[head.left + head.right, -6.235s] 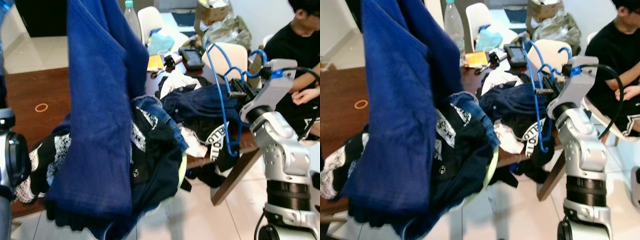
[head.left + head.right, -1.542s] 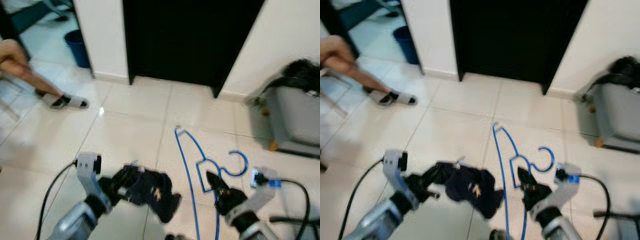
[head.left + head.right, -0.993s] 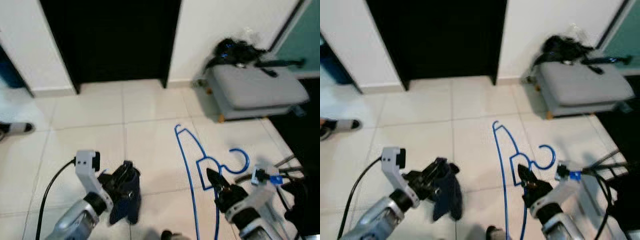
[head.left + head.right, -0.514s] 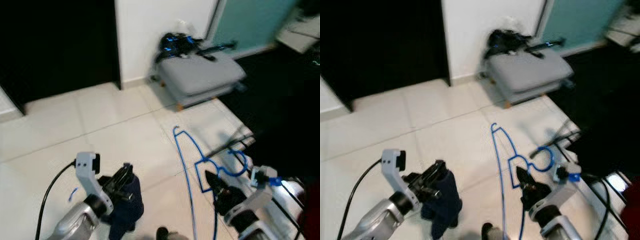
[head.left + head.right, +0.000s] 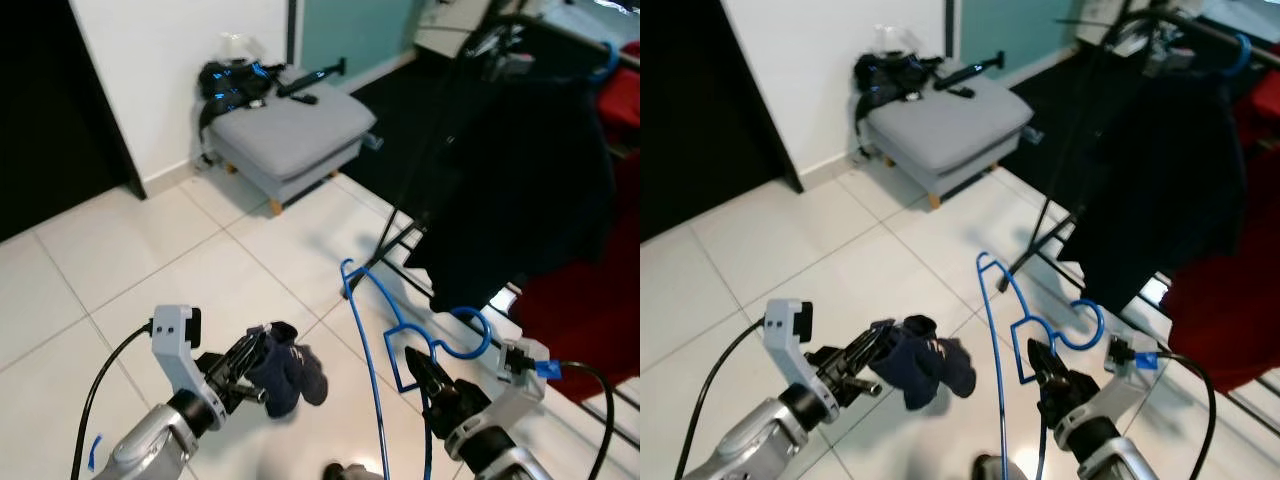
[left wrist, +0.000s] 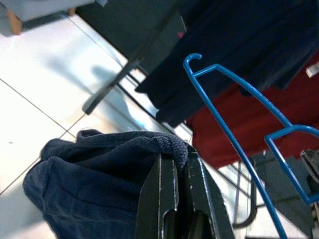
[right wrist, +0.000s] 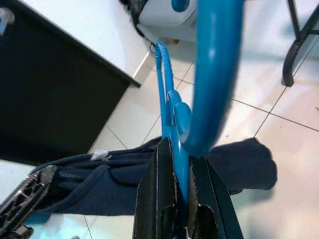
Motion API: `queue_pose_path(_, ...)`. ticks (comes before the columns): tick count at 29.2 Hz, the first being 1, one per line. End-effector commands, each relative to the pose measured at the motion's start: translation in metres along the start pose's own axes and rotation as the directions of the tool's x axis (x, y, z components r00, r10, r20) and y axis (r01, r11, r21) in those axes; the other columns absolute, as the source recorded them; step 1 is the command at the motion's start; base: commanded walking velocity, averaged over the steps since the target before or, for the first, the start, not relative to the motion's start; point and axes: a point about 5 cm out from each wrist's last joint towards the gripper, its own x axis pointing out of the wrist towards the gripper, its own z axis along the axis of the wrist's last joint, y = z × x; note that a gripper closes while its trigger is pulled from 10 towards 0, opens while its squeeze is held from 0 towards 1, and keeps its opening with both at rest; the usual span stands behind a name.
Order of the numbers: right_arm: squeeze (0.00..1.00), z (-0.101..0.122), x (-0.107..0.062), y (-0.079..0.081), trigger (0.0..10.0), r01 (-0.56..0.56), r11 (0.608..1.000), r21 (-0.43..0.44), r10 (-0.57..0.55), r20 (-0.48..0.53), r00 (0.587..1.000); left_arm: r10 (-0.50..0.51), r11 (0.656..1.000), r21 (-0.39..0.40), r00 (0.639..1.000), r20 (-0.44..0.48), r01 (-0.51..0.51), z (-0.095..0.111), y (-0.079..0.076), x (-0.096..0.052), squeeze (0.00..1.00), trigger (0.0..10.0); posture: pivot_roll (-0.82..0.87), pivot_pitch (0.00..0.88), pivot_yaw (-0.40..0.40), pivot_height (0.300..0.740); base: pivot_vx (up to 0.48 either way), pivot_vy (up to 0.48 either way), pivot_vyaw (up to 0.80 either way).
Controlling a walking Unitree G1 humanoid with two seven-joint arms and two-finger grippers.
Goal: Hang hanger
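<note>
Item: thin blue plastic clothes hanger (image 5: 385, 340), hook end up, carried low at the robot's right over the pale tiled floor (image 5: 150, 260). The right gripper (image 5: 425, 375) has its fingers pinched on the hanger's neck bar just below the hook; the right wrist view shows the two black fingers pressed against the blue rod.

Handling, as judged: light, springy, smooth and likely slippery; the long shoulder arms would swing and twist in a loose grip. Best hold is where it is now, near the neck, leaving the hook free.

Item: long dark navy garment (image 5: 285, 368), soft and limp, pinched between the closed fingers of the left gripper (image 5: 240, 365), dangling beside the hanger.

Ahead on the right: black metal clothes rack (image 5: 420, 190) carrying a dark hung garment (image 5: 520, 170), red fabric (image 5: 590, 300) behind it. Farther off, by the white wall: grey cushioned stool (image 5: 290, 135).
</note>
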Motion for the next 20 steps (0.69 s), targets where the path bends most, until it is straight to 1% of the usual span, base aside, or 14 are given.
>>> queue_pose_path(1, 0.00, 0.0006, -0.0044, -0.0044, 10.0, 0.020, 1.000, 0.013, -0.020, 0.008, 1.000, -0.006, 1.000, -0.011, 1.000, -0.006, 0.006, -0.0013, -0.0006, -0.0017, 0.00, 10.0, -0.04, 0.217, -0.024, 0.740, 0.000, 0.000, -0.80)
queue_pose_path(4, 0.00, 0.0018, -0.0046, -0.0046, 10.0, 0.018, 1.000, 0.016, -0.019, 0.015, 1.000, -0.006, 1.000, -0.011, 1.000, -0.005, 0.006, -0.0013, -0.0008, -0.0012, 0.00, 10.0, -0.04, 0.219, -0.024, 0.740, 0.000, 0.000, -0.65)
queue_pose_path(14, 0.00, 0.0033, -0.0047, -0.0052, 10.0, 0.016, 1.000, 0.020, -0.017, 0.021, 1.000, -0.005, 1.000, -0.012, 1.000, 0.001, 0.005, 0.0005, -0.0026, -0.0010, 0.00, 10.0, -0.04, 0.224, -0.025, 0.740, 0.000, 0.000, 0.00)
queue_pose_path(16, 0.00, 0.0032, -0.0044, -0.0050, 10.0, 0.016, 1.000, 0.020, -0.017, 0.020, 1.000, -0.004, 1.000, -0.012, 1.000, 0.002, 0.005, 0.0008, -0.0026, -0.0010, 0.00, 10.0, -0.04, 0.224, -0.025, 0.740, 0.000, 0.000, -0.53)
queue_pose_path(20, 0.00, 0.0022, -0.0038, -0.0047, 10.0, 0.017, 1.000, 0.021, -0.017, 0.011, 1.000, -0.002, 1.000, -0.013, 1.000, 0.002, 0.002, 0.0007, -0.0011, -0.0009, 0.00, 10.0, -0.04, 0.228, -0.025, 0.740, 0.000, 0.000, -0.80)
